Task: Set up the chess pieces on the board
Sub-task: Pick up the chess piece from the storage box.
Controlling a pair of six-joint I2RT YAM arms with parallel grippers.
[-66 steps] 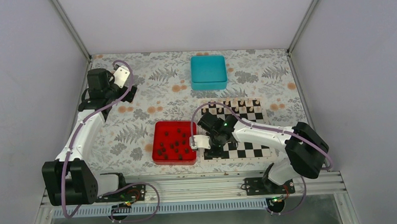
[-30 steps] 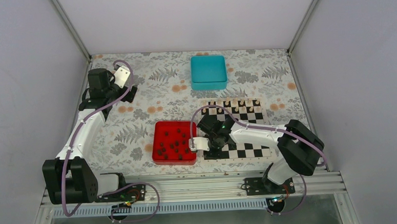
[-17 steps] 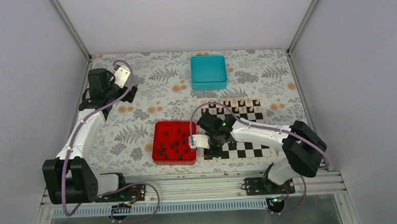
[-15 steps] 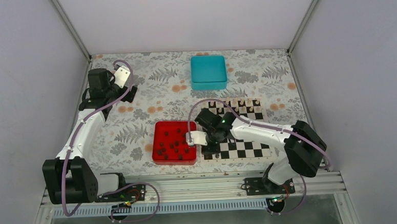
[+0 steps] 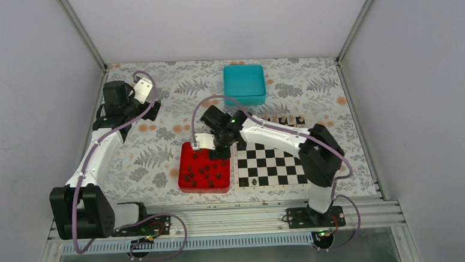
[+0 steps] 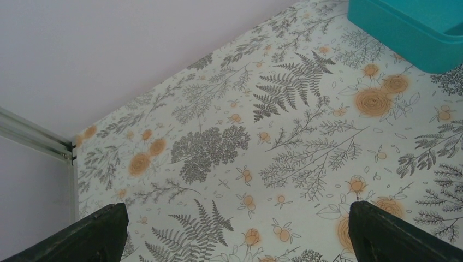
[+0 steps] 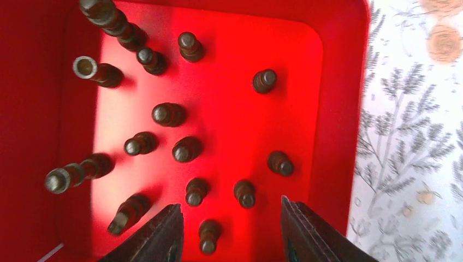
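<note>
Several dark chess pieces (image 7: pixel 185 149) lie and stand in the red tray (image 7: pixel 338 109), which sits left of the board (image 5: pixel 274 162) in the top view. My right gripper (image 7: pixel 229 232) hangs open and empty over the tray's right part, with one dark piece (image 7: pixel 207 236) between its fingers, untouched. In the top view it (image 5: pixel 219 148) is above the tray's far right corner (image 5: pixel 186 148). One dark piece (image 5: pixel 254 181) stands on the board's near left. My left gripper (image 6: pixel 245 240) is open and empty over the floral cloth at the far left (image 5: pixel 152 109).
Pale pieces (image 5: pixel 277 121) stand along the board's far edge. A teal box (image 5: pixel 244 84) sits at the back middle and also shows in the left wrist view (image 6: pixel 415 27). Walls close in the table at the left, back and right.
My right arm has swung from the board's near left corner back and left to over the red tray. A dark piece now stands where the gripper was. The left arm has not moved.
</note>
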